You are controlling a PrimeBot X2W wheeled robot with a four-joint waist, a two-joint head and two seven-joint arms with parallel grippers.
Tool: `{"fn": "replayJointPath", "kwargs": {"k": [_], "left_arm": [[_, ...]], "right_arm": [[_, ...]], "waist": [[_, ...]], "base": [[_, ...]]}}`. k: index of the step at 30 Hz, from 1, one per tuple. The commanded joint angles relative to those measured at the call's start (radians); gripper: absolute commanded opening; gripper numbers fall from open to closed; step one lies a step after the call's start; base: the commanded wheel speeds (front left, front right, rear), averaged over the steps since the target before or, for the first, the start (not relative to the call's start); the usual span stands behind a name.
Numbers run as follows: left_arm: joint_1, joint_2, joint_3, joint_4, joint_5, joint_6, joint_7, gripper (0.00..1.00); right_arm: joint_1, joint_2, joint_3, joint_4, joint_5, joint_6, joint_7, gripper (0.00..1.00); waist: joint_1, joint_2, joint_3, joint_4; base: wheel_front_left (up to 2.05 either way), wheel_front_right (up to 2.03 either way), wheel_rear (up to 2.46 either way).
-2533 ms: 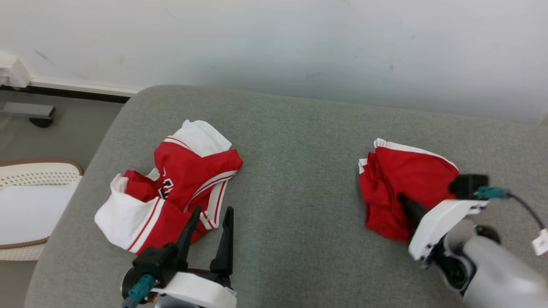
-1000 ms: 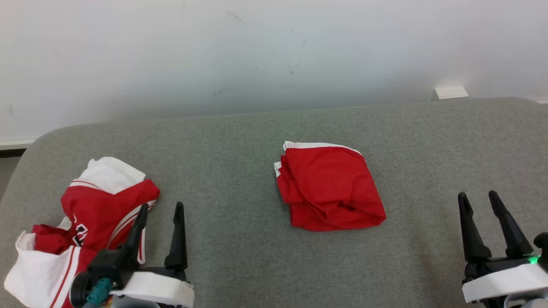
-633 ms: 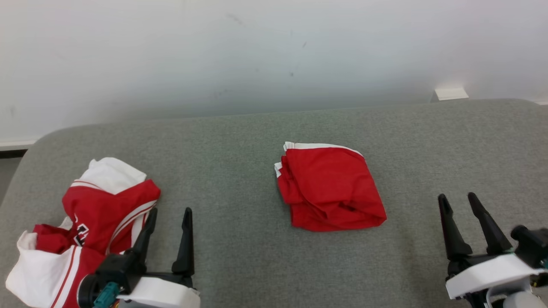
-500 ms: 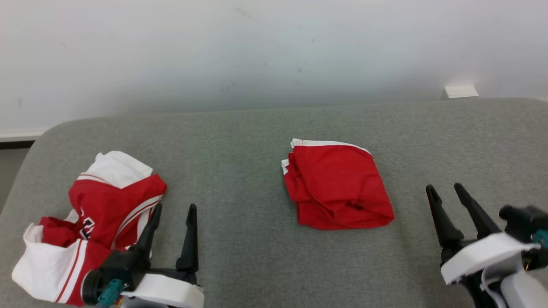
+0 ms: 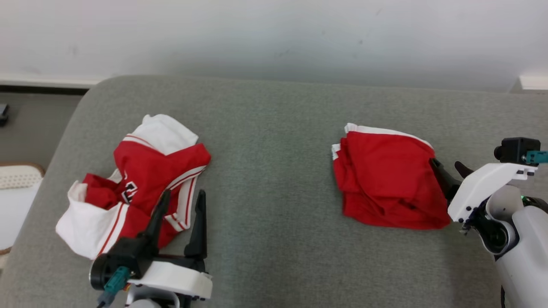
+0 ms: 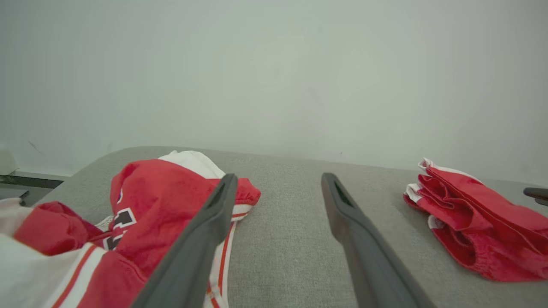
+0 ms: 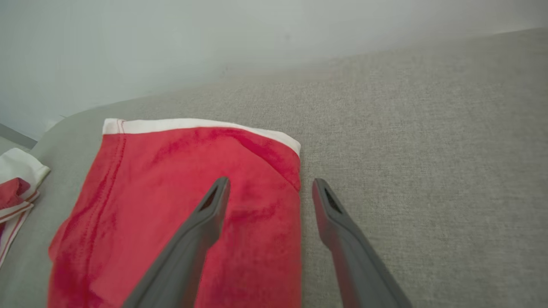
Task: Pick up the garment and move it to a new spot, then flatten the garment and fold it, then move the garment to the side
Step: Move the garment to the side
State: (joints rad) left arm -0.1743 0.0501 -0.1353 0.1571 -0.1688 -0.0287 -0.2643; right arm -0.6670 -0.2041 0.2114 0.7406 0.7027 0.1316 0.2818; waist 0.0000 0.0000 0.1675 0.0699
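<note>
Two garments lie on the grey cushion [image 5: 274,128]. A crumpled red and white garment [image 5: 137,179] is at the left, and a folded red garment [image 5: 385,179] with white trim is at the right. My left gripper [image 5: 183,194] stands open just right of the crumpled garment [image 6: 150,205], nothing between its fingers [image 6: 205,231]. My right gripper [image 5: 445,163] is open at the folded garment's right edge. In the right wrist view one of its fingers [image 7: 201,222] is over the red cloth [image 7: 171,192] and the other is over bare cushion. Neither gripper holds cloth.
A pale wall runs behind the cushion. Off the cushion's left edge there is floor and a white woven basket [image 5: 17,184]. Bare grey cushion [image 6: 282,231] lies between the two garments and in front of them.
The head camera has swung, shifting the whole picture right. My right gripper, half a second ago apart from the folded garment, now reaches its right edge. The left gripper stays by the crumpled garment.
</note>
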Motion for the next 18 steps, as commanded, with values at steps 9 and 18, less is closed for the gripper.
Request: {"fn": "replayJointPath", "kwargs": {"k": [9, 18], "left_arm": [[-0.021, 0.002, -0.01, -0.006, -0.016, 0.005, 0.0, 1.0], [-0.008, 0.002, -0.023, -0.006, -0.022, 0.017, 0.0, 1.0]], "right_arm": [[-0.076, 0.018, 0.027, 0.239, 0.008, -0.002, 0.158, 1.0], [-0.086, 0.026, 0.056, 0.251, 0.02, -0.002, 0.062, 0.0]], "waist": [[0.0, 0.0, 0.032, 0.064], [0.0, 0.0, 0.012, 0.062]], "base": [[0.0, 0.0, 0.0], [0.0, 0.0, 0.0]]}}
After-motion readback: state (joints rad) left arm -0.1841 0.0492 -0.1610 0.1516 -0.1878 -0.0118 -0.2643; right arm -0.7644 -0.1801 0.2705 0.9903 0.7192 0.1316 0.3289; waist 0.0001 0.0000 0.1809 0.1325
